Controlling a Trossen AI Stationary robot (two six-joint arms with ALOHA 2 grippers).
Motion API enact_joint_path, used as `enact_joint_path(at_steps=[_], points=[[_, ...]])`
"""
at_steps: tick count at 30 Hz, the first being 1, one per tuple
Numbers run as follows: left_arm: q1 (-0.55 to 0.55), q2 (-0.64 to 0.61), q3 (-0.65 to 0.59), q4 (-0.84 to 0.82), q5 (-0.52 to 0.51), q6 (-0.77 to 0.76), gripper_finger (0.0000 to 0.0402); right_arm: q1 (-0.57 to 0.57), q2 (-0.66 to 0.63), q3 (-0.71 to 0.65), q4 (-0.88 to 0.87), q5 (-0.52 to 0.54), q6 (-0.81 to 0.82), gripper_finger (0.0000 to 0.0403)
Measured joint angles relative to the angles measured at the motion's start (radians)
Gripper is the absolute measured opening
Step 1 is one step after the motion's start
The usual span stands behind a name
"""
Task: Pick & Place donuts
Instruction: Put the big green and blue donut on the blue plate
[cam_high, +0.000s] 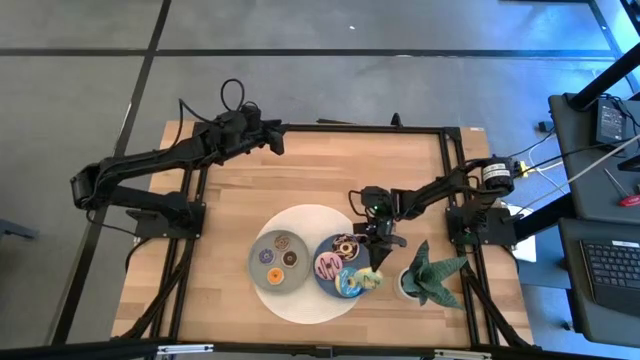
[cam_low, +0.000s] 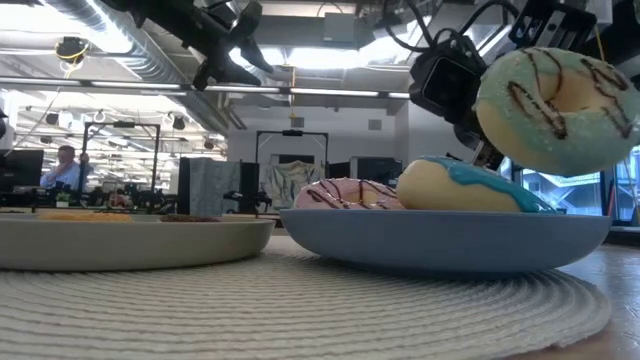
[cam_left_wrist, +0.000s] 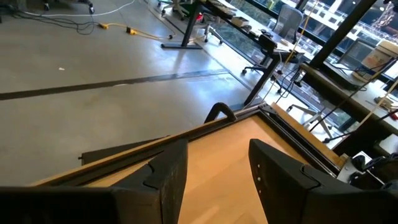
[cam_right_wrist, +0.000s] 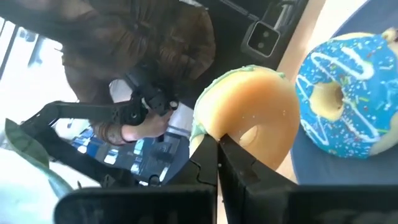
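Wood: the table is pale butcher-block, framed by dark rails, with a round woven mat at its near middle.
Grey plate: it sits on the left part of the mat and carries the four tiny donuts, one orange, two brown and one purple.
Blue plate: it sits just right of the grey one, its rim showing in the low view.
Donuts on the blue plate: the chocolate one with sprinkles lies at the far side, the pink one at the left, the blue-iced one at the near side.
Yellow-green donut: it is off the plate, lifted above the blue plate's right edge, tilted on its edge with dark drizzle facing the low camera.
Right gripper: it hangs over the right rim of the blue plate, fingers pinched tight through the ring of the yellow-green donut, whose tan underside faces the wrist camera.
Left gripper: it waits at the far left of the table near the rail, its jaws standing apart with nothing between them.
Plant: a spiky green potted plant stands on the table right of the blue plate, near the raised donut.
Person: someone sits at a desk far off in the room.
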Motion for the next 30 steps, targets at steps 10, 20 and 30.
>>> enact_joint_path(at_steps=[10, 20, 30], points=[[0.0, 0.0, 0.0, 0.0, -0.003, 0.002, 0.0167, -0.016, 0.045, 0.027, 0.0, -0.035, -0.006, 0.001], [0.0, 0.0, 0.0, -0.015, -0.003, 0.003, 0.0167, -0.023, 0.045, 0.03, 0.0, -0.027, 0.076, 0.0013], [0.0, 0.0, 0.0, -0.016, -0.002, 0.019, 0.0167, -0.023, 0.045, 0.057, -0.003, -0.021, 0.154, 0.0013]])
